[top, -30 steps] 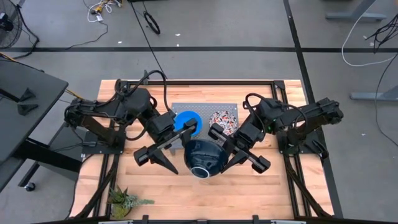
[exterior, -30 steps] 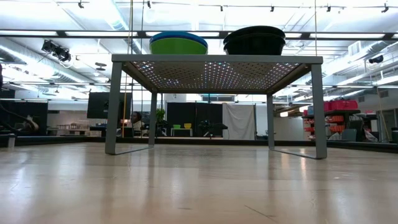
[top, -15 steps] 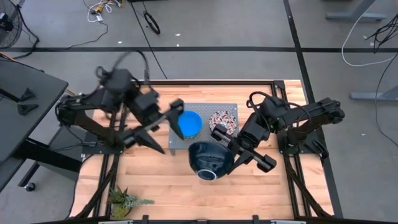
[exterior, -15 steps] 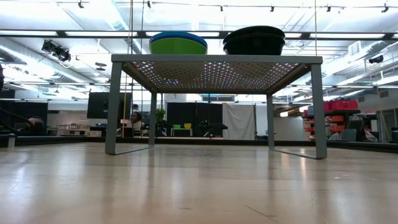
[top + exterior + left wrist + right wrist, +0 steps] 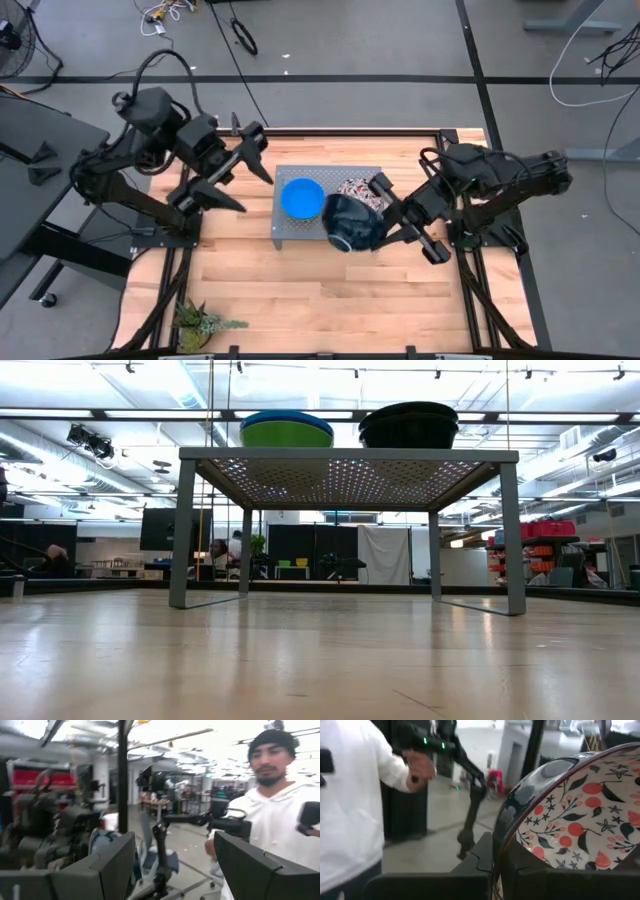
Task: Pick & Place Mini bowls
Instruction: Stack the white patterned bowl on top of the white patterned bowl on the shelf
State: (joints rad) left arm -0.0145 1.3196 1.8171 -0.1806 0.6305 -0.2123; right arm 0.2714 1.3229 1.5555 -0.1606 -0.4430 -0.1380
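The dark bowl [image 5: 350,222], flowered red inside [image 5: 580,827], hangs tilted at the tray's [image 5: 290,228] near right corner, its rim pinched in the right claw [image 5: 385,222], which is closed on it. The bright blue bowl [image 5: 302,198] sits on the tray, a patterned white bowl [image 5: 353,187] beside it. The left claw [image 5: 232,170] is raised off to the tray's left, spread wide and holding nothing. A person in white [image 5: 280,827] stands beyond the table [image 5: 300,300].

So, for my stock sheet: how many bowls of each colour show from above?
Bright blue bowl: 1
Floral bowl on the tray: 1
Dark-blue-backed bowl in the right gripper: 1
Total: 3
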